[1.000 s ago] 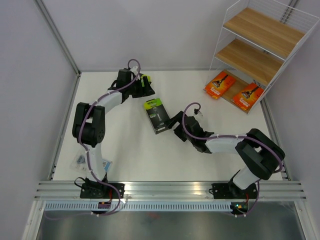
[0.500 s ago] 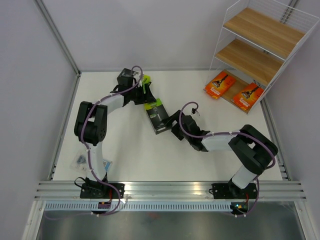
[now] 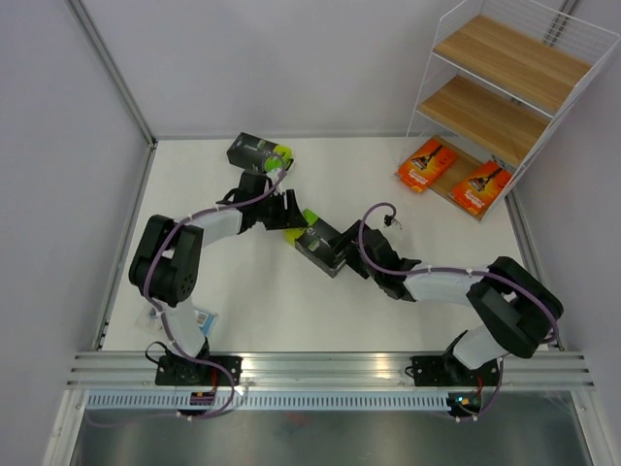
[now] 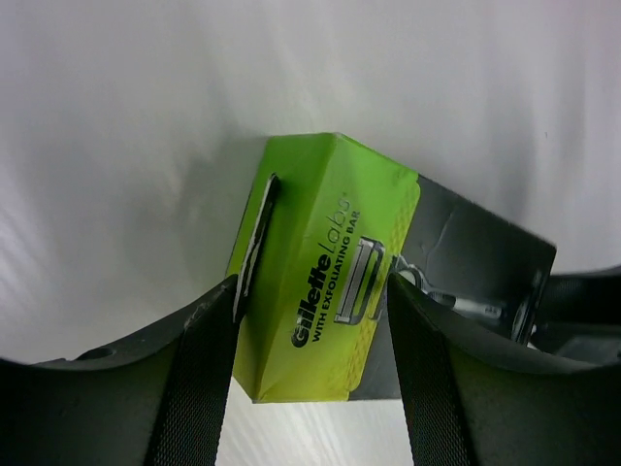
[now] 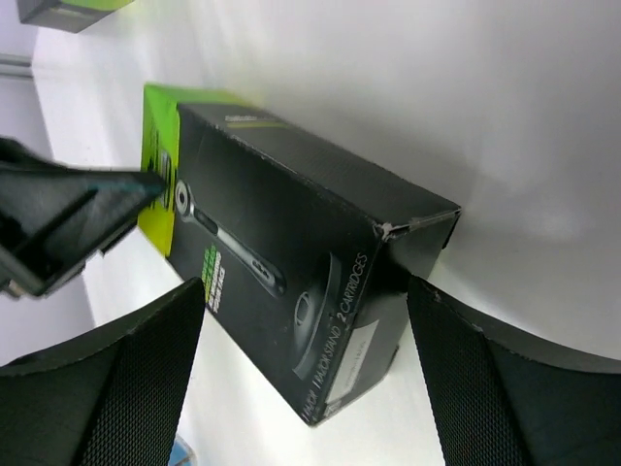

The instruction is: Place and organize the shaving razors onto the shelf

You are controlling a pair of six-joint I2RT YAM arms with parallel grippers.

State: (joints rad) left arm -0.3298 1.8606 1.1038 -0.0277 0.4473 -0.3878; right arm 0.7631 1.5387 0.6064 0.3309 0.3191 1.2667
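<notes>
Nearest to me, by the base of the left arm, the blister [image 3: 153, 311] lies flat on the worktop [image 3: 252, 291], partly hidden behind that arm. In the middle of the worktop is the box [image 3: 322, 243], and both arms meet at it. Its long axis goes from the far left to the near right. The lime end points to the left arm and the black end to the right arm. The left fingers [image 4: 194, 369] stand close on both sides of the lime end, so I judge that they are grasping the box. The right fingers [image 5: 126, 388] are spread wide around the black end. Bare worktop shows between one of them and the box, so they are released. On the lime end I can read "Gillette Labs" and "WITH EXFOLIATING BAR". On the black face, beside a picture of the razor, I can read "2 CARTRIDGES". The shelf [image 3: 505, 63] is at the far right, so the right arm is the nearer one to carry the box there. I think it must first close on the black end. Farther back on the left, the second box [image 3: 257, 150] lies alone. At the far right, an orange card [image 3: 427, 163] and a second card [image 3: 482, 184] appear to lie on the lowest board of the shelf. Their print is too small to read.
</notes>
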